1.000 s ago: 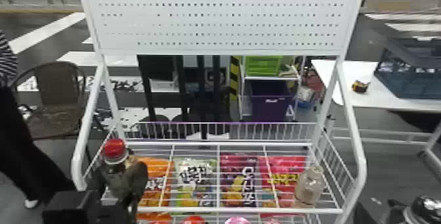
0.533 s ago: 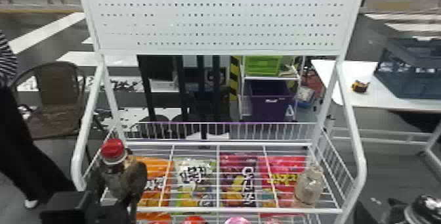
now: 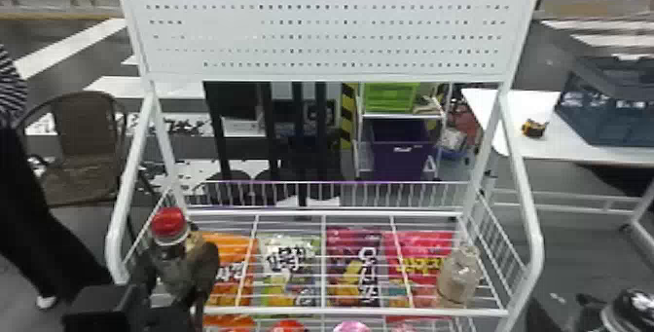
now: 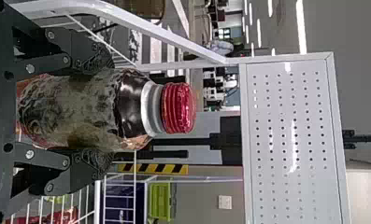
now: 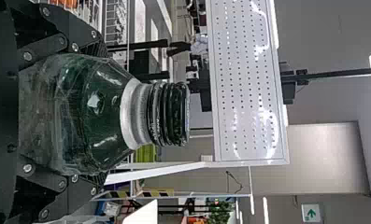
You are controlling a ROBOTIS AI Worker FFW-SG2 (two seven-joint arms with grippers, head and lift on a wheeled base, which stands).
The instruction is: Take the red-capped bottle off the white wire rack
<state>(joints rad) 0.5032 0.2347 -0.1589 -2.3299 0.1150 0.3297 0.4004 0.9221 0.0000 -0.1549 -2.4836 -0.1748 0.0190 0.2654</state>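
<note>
Near left, the left gripper, parted bottle-wide, clasps the red-capped bottle; near right, the right gripper likewise clasps a dark-capped bottle.

We listed: one red-capped bottle, its base hidden by the left gripper; one dark-capped bottle, which the head view's bottom edge cut short; lower packets, mostly lost below that edge; one blue crate, cropped at the right

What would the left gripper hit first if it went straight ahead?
Past the clear red-capped bottle in the left gripper, probably the back fence of the white wire rack, though depth is unclear.
</note>
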